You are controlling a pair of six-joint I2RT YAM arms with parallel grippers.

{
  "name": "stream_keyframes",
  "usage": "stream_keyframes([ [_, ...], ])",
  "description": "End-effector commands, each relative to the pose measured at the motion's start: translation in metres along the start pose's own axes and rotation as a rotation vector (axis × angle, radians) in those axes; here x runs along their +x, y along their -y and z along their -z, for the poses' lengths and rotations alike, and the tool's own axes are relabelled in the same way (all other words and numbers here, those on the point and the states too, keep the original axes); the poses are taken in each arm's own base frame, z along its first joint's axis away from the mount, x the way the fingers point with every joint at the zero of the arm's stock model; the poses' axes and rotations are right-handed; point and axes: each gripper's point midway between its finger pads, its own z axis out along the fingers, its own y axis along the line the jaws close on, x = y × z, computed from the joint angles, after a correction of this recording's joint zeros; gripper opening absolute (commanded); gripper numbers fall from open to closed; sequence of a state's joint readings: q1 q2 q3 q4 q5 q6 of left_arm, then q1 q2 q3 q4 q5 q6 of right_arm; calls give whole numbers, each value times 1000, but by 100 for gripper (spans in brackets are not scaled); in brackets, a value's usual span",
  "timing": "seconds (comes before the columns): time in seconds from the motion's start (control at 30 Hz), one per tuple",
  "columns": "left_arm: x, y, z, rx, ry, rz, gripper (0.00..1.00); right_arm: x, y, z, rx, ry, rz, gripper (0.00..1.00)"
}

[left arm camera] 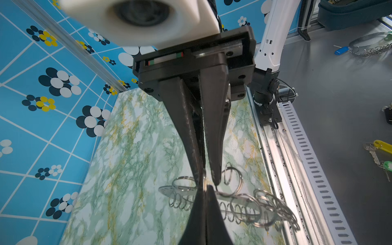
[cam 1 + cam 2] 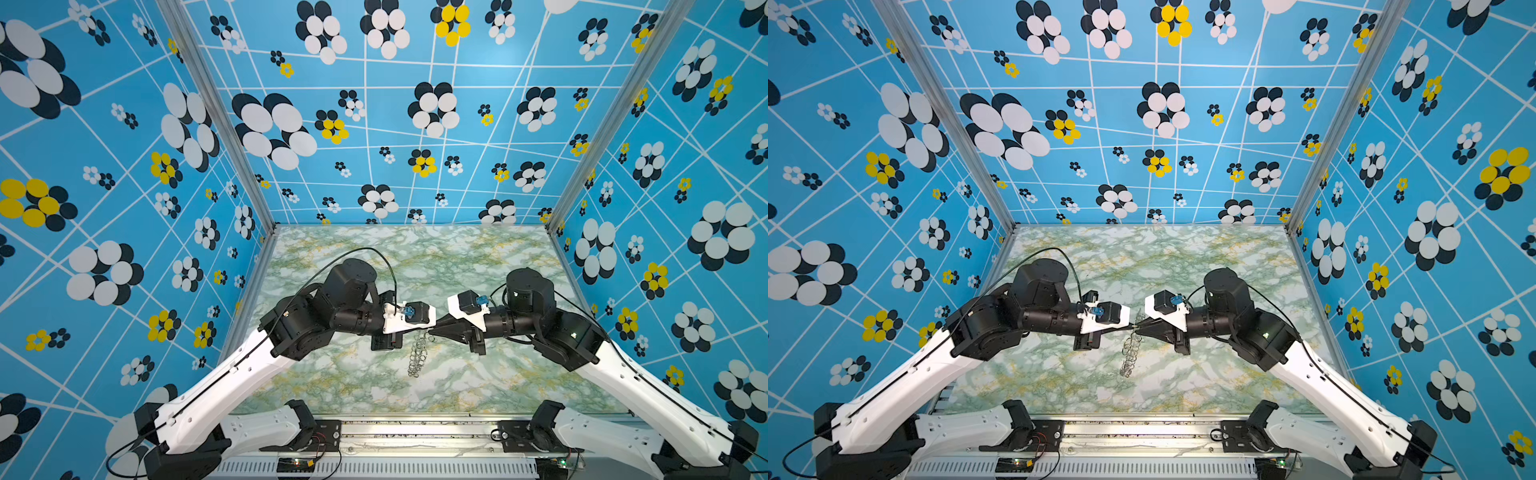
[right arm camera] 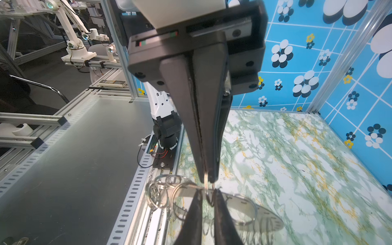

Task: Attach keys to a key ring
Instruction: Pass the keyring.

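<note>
Where the arms meet at lower centre, the key ring (image 2: 417, 355) is held off the marbled table (image 2: 332, 374). Its band (image 3: 184, 193) is clenched by the left gripper (image 1: 208, 183), while the right gripper (image 3: 208, 180) is closing on one wire loop.

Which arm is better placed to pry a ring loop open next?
Right, probably. The right end effector is closing on one wire loop of the ring at its tips; the left end effector grips the ring opposite, so it can anchor.
</note>
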State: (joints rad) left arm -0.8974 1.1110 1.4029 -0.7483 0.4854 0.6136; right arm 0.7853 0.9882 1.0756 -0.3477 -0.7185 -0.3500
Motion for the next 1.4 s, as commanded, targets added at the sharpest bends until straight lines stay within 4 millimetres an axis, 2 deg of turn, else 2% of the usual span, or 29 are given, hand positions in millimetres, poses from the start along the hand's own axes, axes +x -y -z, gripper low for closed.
stream_keyframes([
  [0.0,-19,-1,4,1,62,-16,0,-5,2,0,16,19,-11,11],
  [0.27,-18,1,3,9,56,-16,0,-11,1,-1,5,46,-29,0],
  [0.6,-16,-9,5,-71,71,25,0,-28,2,7,40,166,-28,0],
  [0.73,-14,-17,9,-139,80,63,10,-33,2,11,52,198,-32,0],
  [1.07,-12,-26,16,-211,149,129,18,-46,5,22,62,289,-45,0],
  [1.37,-30,-20,20,-158,247,133,20,-46,3,22,56,290,-43,0],
])
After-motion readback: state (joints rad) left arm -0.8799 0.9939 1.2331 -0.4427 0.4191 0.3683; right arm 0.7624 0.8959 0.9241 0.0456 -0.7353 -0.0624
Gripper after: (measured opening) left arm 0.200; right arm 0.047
